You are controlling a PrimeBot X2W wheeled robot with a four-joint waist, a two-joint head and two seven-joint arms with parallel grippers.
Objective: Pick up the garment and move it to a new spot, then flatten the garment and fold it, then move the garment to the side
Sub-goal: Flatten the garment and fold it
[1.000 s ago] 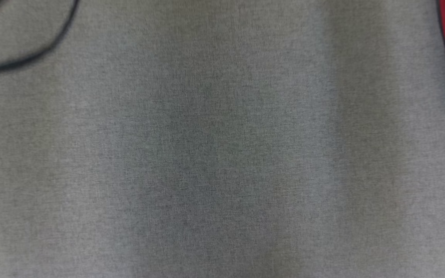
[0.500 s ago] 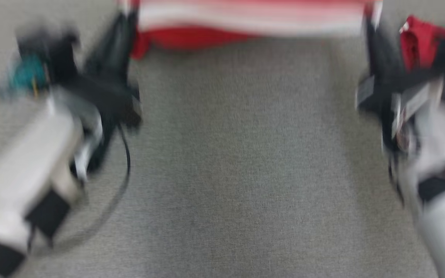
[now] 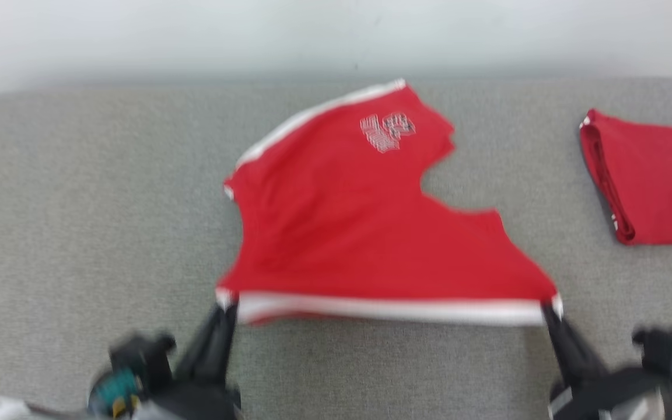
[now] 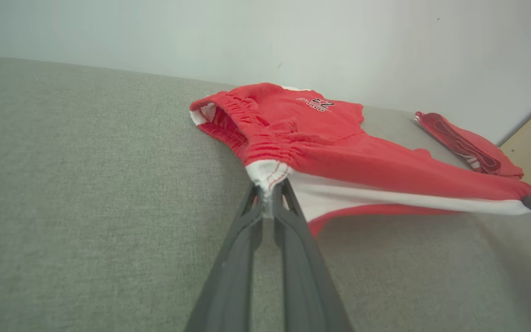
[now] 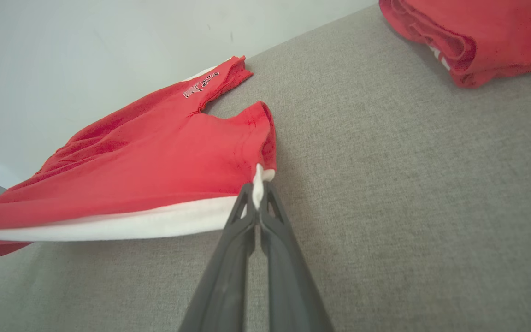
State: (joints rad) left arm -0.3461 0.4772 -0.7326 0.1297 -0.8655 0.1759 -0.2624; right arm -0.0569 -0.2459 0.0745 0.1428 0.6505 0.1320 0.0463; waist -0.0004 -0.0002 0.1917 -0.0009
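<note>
Garment (image 3: 365,233) pinched between left tool (image 3: 226,304), right tool (image 3: 548,309); one folded garment (image 3: 651,175) apart.

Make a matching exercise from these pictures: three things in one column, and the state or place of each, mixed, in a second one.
Column one
1. left gripper
2. right gripper
3. folded red garment

Column two
A. lies apart, at the robot's right
B. shut on the left waistband corner of the red shorts
C. shut on their white side stripe at a leg hem

Pairs: 1-B; 2-C; 3-A

Red garment (image 3: 342,233), white band (image 3: 388,310); grey cushion (image 3: 79,233).
</note>
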